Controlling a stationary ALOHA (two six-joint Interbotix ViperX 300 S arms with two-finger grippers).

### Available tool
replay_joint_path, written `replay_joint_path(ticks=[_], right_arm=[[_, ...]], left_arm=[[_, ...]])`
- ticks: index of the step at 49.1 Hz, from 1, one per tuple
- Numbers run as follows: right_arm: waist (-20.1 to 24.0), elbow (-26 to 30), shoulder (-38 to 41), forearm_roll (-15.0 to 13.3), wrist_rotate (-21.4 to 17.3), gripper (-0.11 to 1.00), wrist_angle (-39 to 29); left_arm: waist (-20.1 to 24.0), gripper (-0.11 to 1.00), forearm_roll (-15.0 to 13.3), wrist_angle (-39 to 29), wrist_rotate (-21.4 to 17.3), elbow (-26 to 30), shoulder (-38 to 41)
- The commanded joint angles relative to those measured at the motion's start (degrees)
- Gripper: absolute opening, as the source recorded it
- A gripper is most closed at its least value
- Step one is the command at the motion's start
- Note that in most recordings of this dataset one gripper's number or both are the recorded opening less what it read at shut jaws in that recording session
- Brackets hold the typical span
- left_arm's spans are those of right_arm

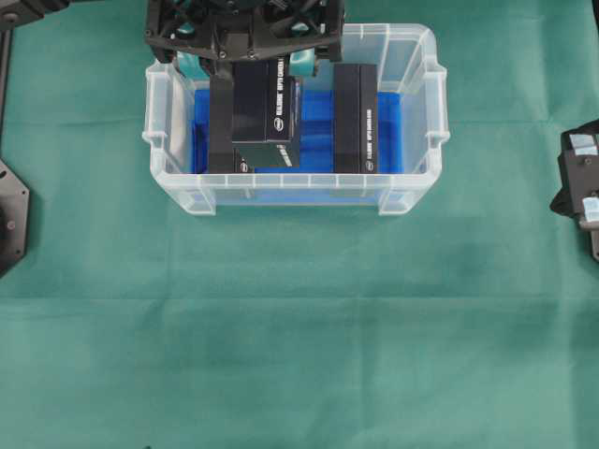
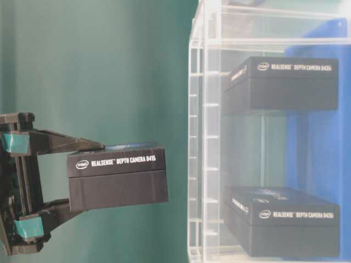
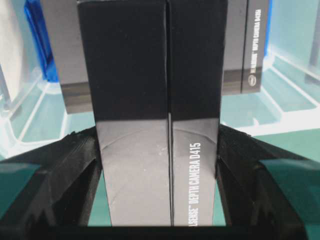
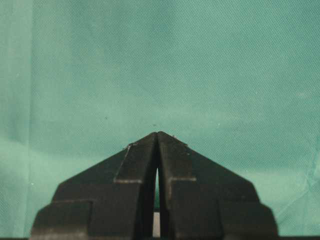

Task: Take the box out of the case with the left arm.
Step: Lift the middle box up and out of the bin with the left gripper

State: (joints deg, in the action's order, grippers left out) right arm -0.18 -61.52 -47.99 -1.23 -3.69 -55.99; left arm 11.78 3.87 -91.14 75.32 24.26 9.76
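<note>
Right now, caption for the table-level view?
Left pincer holds a RealSense box outside the case; two boxes remain inside.

Your left gripper is a black open lattice frame, all struts and cut-outs from overhead, with teal pads showing at both sides of the frame. From table level you see teal bands wrapped round the black fingers near their roots, upper and lower alike, and the fingers taper to slim wedges. Its wrist camera shows matte black fingers with a rough, layered edge and teal patches at the bottom corners. Your right gripper is plain black, two angular stepped wedges, no teal anywhere. Overhead, pale grey patches mark it.
</note>
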Motion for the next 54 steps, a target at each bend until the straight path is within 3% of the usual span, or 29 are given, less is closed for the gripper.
replay_joint_path(ticks=[1, 33, 40, 54], right_arm=[[-0.09, 1.41, 0.09, 0.18, -0.18, -0.01, 0.18], [0.00, 1.41, 0.09, 0.18, -0.18, -0.01, 0.09], [-0.09, 1.41, 0.09, 0.09, -0.09, -0.01, 0.09], [-0.09, 1.41, 0.09, 0.00, -0.09, -0.01, 0.09]], left_arm=[[-0.35, 0.61, 0.18, 0.18, 0.18, 1.67, -2.46], [-1.85, 0.61, 0.18, 0.18, 2.11, 1.76, -2.46], [-4.39, 0.61, 0.35, 0.18, 3.87, 1.76, -2.81], [-12.57, 0.61, 0.62, 0.26, 11.16, 1.67, -3.08]])
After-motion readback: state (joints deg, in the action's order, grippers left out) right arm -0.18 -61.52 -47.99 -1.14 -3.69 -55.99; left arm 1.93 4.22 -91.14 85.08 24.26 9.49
